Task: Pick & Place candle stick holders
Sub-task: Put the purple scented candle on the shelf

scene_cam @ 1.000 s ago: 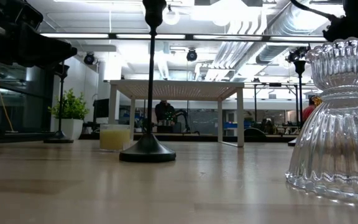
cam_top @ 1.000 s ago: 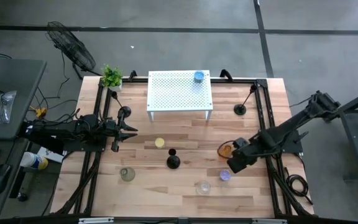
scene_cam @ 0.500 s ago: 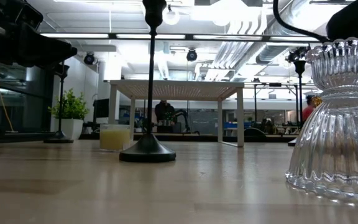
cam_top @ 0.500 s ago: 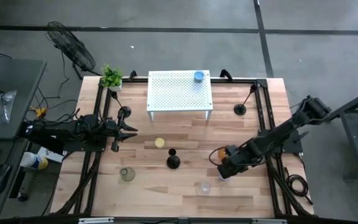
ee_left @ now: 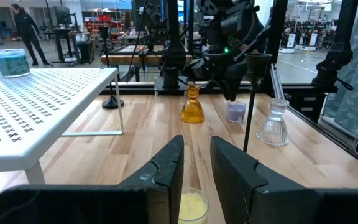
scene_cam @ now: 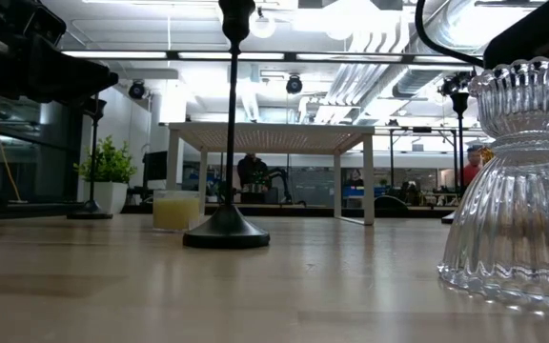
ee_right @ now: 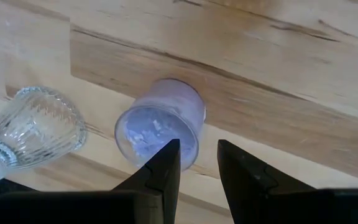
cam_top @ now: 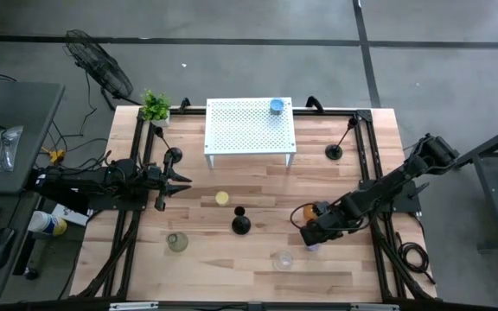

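1. The purple cup (ee_right: pixel 160 123) stands on the table (cam_top: pixel 258 259), just beside the clear ribbed holder (ee_right: pixel 37 127) and near the amber holder (ee_left: pixel 192 106); this is the approach step.
2. My right claw (ee_right: pixel 198 163) hangs directly above that cup, fingers apart, touching nothing.
3. Next I judge I must drop straight down so the fingers straddle the rim, then close, without knocking the clear holder.
4. My wrist view shows the cup lined up under my fingers; the high view hides part of it beneath my arm.
5. My left claw (ee_left: pixel 196 165) waits by the yellow cup (ee_left: pixel 191 207), fingers apart.
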You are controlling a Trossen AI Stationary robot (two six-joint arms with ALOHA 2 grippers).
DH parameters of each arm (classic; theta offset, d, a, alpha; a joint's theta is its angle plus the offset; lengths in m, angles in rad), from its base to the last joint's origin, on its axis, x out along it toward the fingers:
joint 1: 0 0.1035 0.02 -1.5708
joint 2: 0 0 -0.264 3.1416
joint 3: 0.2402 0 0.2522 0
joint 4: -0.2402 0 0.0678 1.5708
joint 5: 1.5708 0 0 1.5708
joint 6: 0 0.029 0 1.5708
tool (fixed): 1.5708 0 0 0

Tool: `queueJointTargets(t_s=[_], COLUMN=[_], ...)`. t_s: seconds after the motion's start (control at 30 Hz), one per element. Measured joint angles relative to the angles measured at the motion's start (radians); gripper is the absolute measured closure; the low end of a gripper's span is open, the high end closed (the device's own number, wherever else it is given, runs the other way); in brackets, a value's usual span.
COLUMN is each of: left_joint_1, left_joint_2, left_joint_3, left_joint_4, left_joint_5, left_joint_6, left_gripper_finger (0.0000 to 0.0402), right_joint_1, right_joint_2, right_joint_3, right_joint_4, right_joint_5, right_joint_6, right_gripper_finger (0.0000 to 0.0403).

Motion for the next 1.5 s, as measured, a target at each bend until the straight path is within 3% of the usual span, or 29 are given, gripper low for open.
queueJointTargets(t_s=[0.9,1.33,1.5], left_joint_1=[0.000,0.000,0.000], left_joint_2=[0.000,0.000,0.000], left_joint_3=[0.000,0.000,0.000], left_joint_4=[0.000,0.000,0.000], left_joint_5=[0.000,0.000,0.000], left_joint_6=[0.000,0.000,0.000], left_gripper_finger=[0.0325,0.0325,0.0325], right_joint_1=[0.008,0.008,0.008], right_joint_2=[0.046,0.046,0.046], right_joint_3=[0.000,0.000,0.000], right_joint_4=[0.051,0.050,0.050], right_joint_5=[-0.033,-0.033,-0.035], right_joint_6=[0.040,0.030,0.021], right_gripper_finger=[0.0304,0.0394,0.0398])
